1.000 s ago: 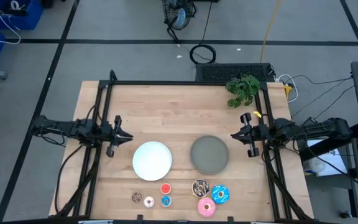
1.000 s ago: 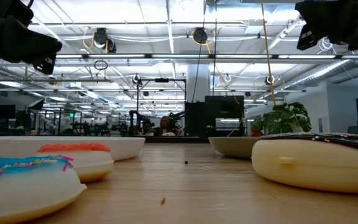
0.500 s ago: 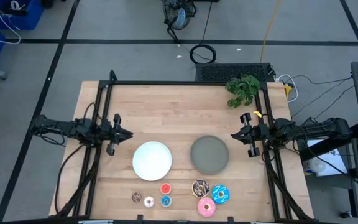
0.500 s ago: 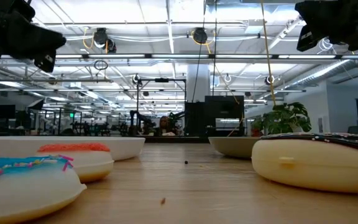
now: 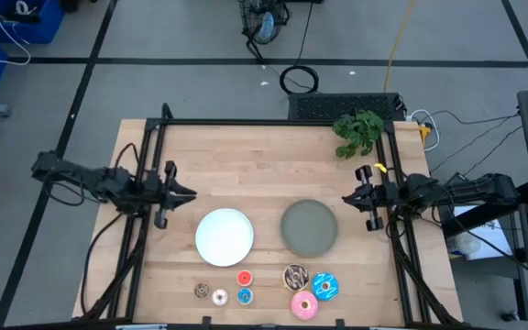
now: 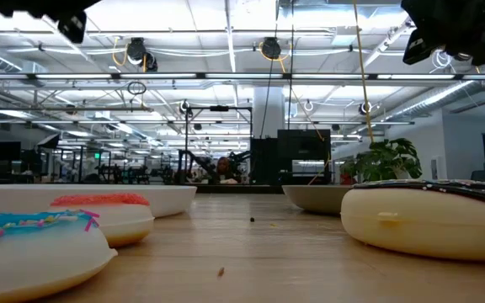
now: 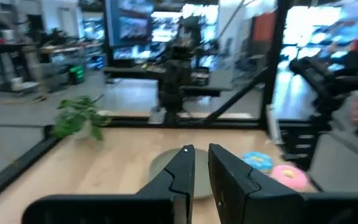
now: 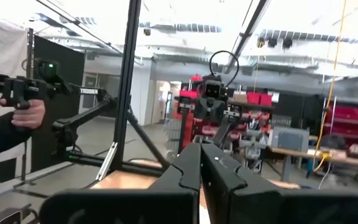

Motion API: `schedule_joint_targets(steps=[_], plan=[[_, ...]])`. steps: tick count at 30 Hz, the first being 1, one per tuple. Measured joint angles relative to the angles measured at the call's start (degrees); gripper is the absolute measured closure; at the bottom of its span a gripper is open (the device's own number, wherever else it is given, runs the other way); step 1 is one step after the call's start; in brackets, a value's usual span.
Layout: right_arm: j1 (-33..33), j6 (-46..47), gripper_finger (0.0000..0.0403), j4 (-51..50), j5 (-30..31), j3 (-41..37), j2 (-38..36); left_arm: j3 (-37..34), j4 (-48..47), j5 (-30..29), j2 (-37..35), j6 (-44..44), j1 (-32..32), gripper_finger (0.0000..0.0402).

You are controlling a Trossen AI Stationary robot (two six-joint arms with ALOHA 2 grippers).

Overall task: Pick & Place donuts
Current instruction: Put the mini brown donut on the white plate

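Observation:
Seven donuts lie near the table's front edge: small brown, white, red and blue ones, and larger chocolate sprinkled, blue sprinkled and pink ones. My left gripper hangs high over the table's left side, pointing level toward the right. Its fingers stand a narrow gap apart around nothing. My right gripper waits at the right side, shut and empty.
A white plate and a grey plate lie mid-table, just behind the donuts. A green plant stands at the far right corner. Black frame rails run along the far, left and right edges. A person's hand shows beyond the table.
My left gripper has risen well above the table, staying level, and in the low view it has climbed almost out of the picture. It has stayed over the table's left side. The donuts and plates have kept their places.

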Motion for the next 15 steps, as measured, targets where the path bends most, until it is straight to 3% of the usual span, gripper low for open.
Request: schedule_joint_targets(steps=[4,8,15], plan=[[0.0,0.0,0.0403,-1.0,-0.1,0.0,0.0,8.2,-6.2,-4.6,9.1,-0.6,-2.1,0.035],[0.0,-2.7,0.0403,-1.5,-0.2,0.0,0.1,15.7,-11.3,-5.3,16.1,-0.5,-3.8,0.035],[0.0,-2.8,0.0403,-4.0,-0.2,0.0,0.1,20.4,-7.9,-3.2,20.7,-1.0,-7.8,0.035]])
